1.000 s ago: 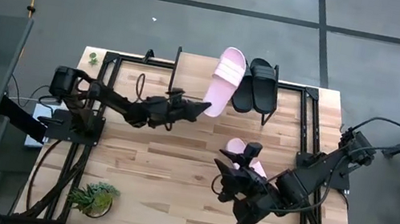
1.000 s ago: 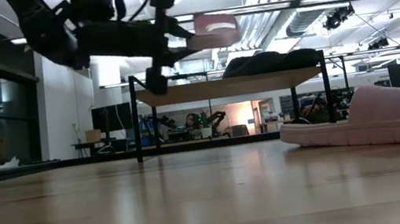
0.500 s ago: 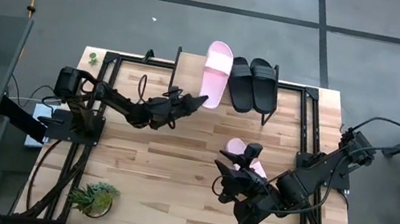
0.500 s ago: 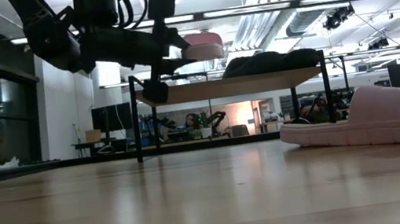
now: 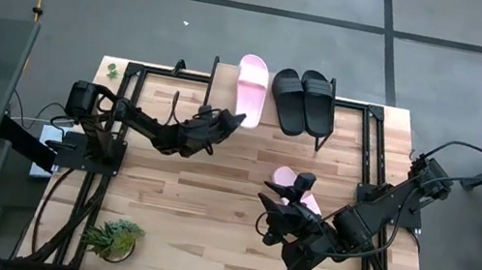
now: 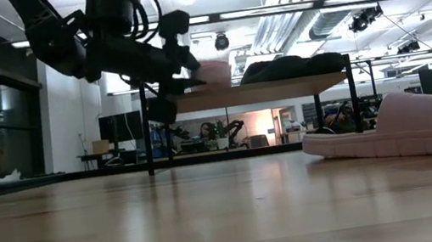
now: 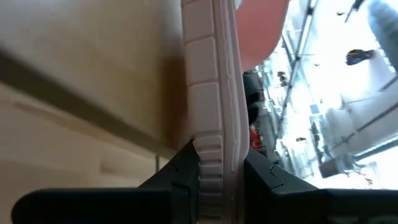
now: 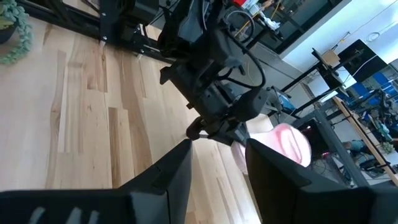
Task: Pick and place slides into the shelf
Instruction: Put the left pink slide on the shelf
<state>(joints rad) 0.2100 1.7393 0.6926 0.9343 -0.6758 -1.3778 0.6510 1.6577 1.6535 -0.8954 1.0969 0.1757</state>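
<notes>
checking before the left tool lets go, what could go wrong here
1. The left tool grips the pink slide only by its heel edge; it might tip off the shelf when let go.
2. It sits close to the black slides; pushing further could nudge them.

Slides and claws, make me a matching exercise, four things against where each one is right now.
Things:
1. pink slide clamped at its heel
2. black slides
3. second pink slide
4. right claw

Places:
A. flat on the tabletop
B. side by side on the shelf
C. in the left claw, over the shelf's left part
D. open, near the table's front right

Pairs: 1-C, 2-B, 3-A, 4-D
</notes>
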